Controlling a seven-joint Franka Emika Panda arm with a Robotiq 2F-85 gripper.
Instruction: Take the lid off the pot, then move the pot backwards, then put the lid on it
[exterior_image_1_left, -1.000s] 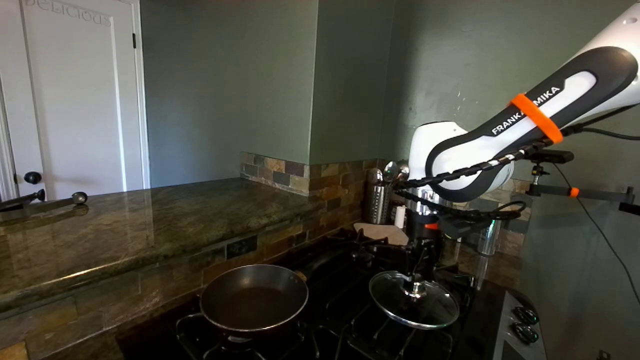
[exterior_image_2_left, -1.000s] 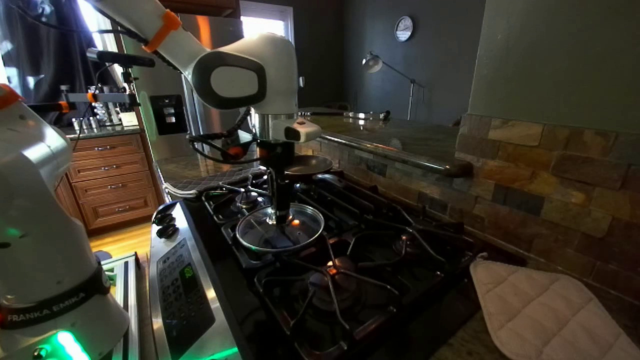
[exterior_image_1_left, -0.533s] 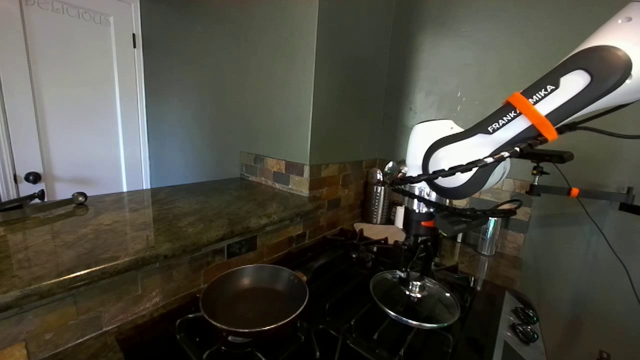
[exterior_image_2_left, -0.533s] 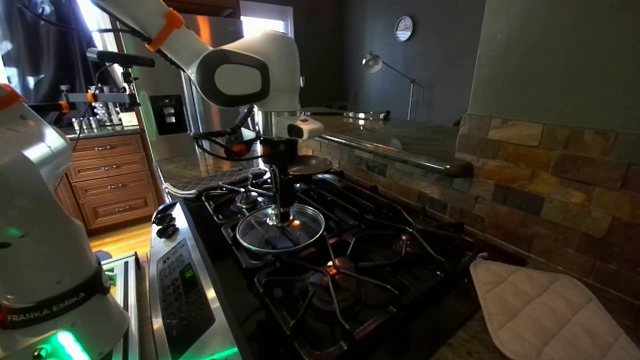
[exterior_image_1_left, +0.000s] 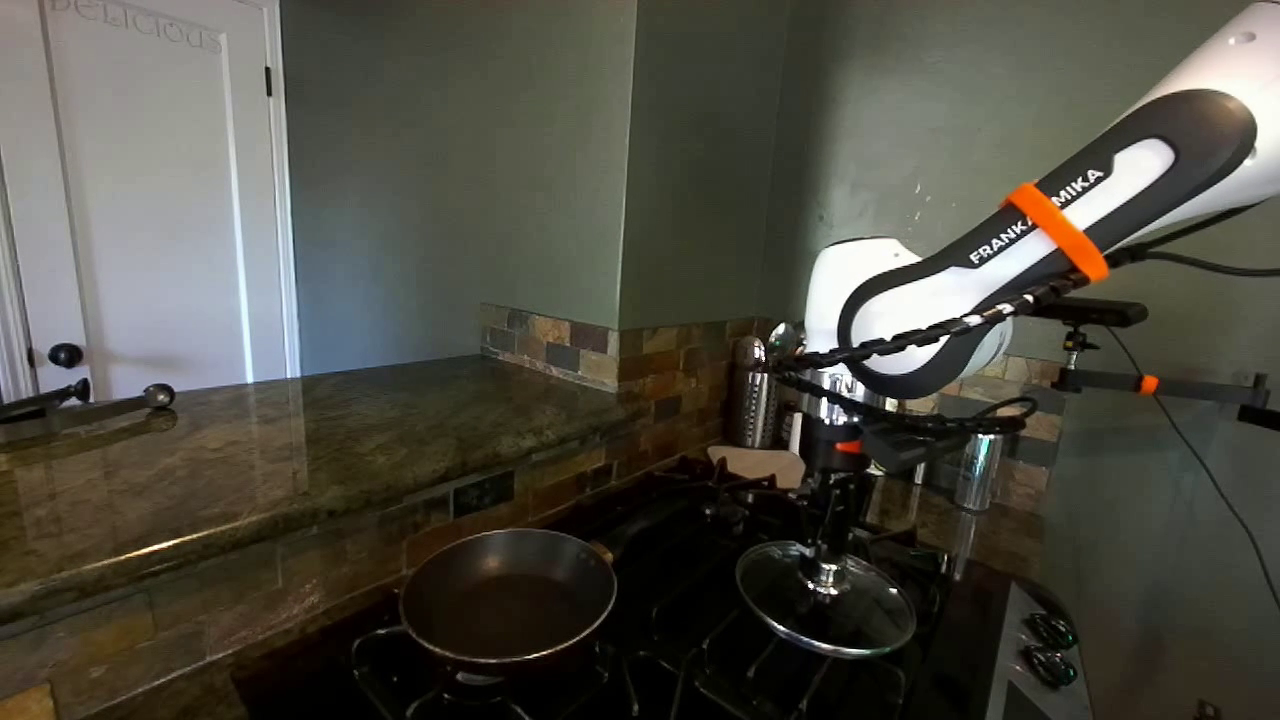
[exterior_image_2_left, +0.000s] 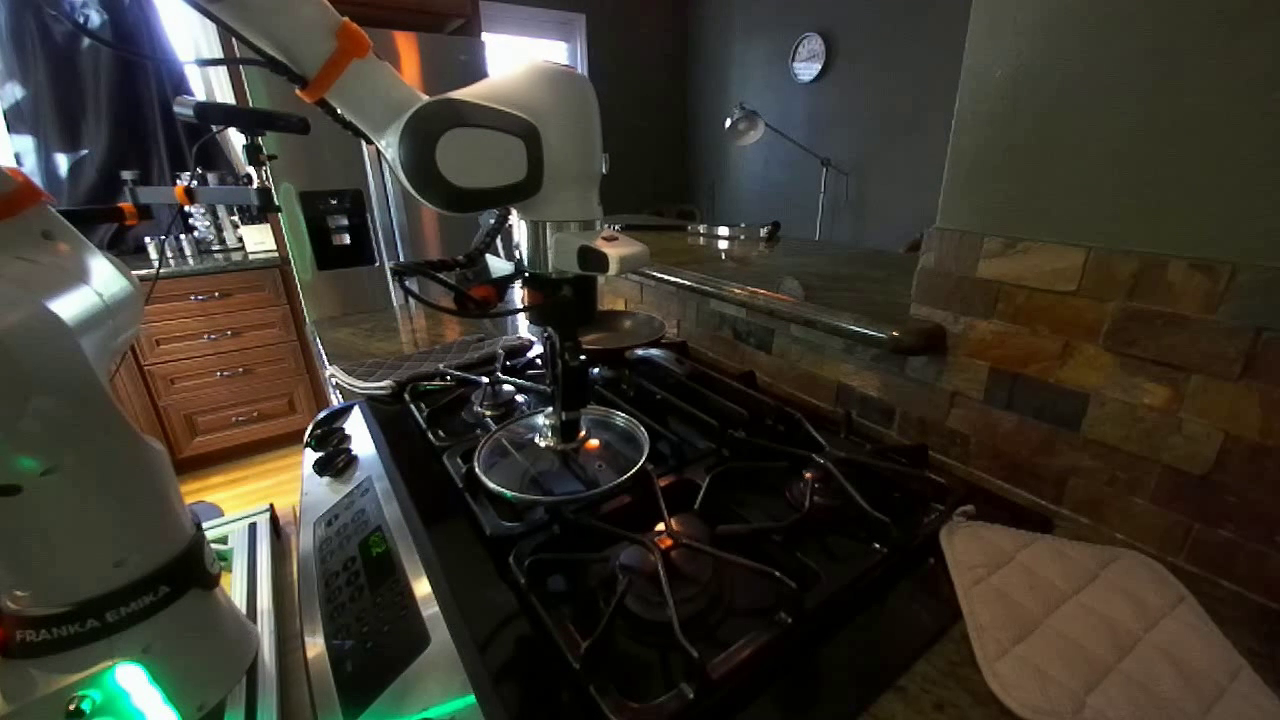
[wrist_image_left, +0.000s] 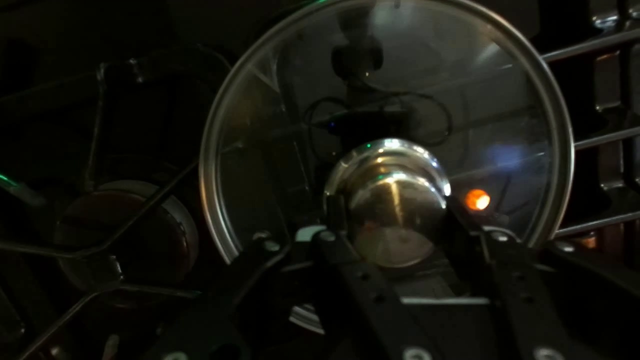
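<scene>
- Glass lid (exterior_image_1_left: 845, 618) with the claw (wrist_image_left: 394, 206) clamped on its knob (wrist_image_left: 400, 225) from both sides
- dark pot (exterior_image_1_left: 508, 600) just chilling on the stove (exterior_image_2_left: 455, 530), clearly apart from the lid

Dark, shallow, round metal pot (exterior_image_1_left: 508, 597) left, round clear-glass lid (exterior_image_1_left: 852, 620) right

In an exterior view, the pot sits at left on the black gas stove (exterior_image_1_left: 950, 655), the lid well apart at right, between pot and round black control knobs (exterior_image_1_left: 1050, 632). Beyond the stove, metal utensils (exterior_image_1_left: 782, 340) stand in a perforated steel canister (exterior_image_1_left: 757, 410). The black gripper (wrist_image_left: 395, 212) stands over the lid, whose round metal handle (wrist_image_left: 397, 220) sits between the fingers (wrist_image_left: 337, 215). In an exterior view, a cream quilted-cloth pot holder (exterior_image_2_left: 1095, 620) lies right of the stove; the pot is behind the lid.
</scene>
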